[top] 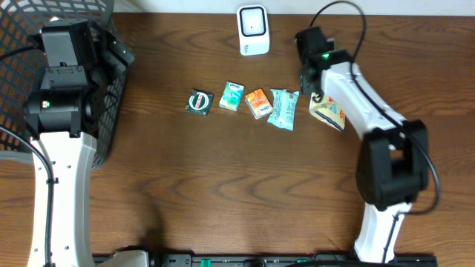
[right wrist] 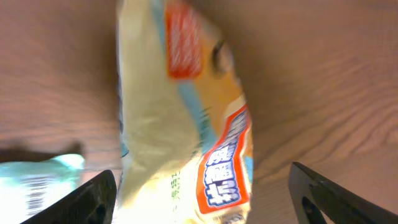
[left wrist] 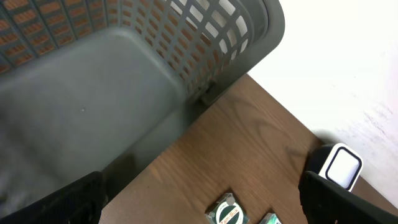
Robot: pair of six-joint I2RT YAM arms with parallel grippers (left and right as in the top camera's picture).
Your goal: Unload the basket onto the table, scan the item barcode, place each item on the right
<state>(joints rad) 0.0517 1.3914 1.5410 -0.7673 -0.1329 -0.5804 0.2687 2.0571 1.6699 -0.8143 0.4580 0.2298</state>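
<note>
A yellow snack packet (top: 327, 113) with red and blue print lies on the brown table at the right end of a row of items. In the right wrist view the packet (right wrist: 186, 124) sits between my right gripper's (right wrist: 202, 205) fingers, which stand wide apart, with a gap at the right finger (right wrist: 339, 193). From overhead, the right gripper (top: 318, 95) hangs over the packet's far-left corner. A white scanner (top: 252, 30) stands at the back edge, also seen in the left wrist view as the scanner (left wrist: 339, 165). My left gripper (left wrist: 202, 208) is open and holds nothing.
Left of the yellow packet the row holds a teal packet (top: 283, 108), an orange packet (top: 257, 103), a green packet (top: 232, 96) and a dark green Zam-Buk box (top: 199, 101). A grey slatted basket (top: 22, 30) stands at the far left under the left arm.
</note>
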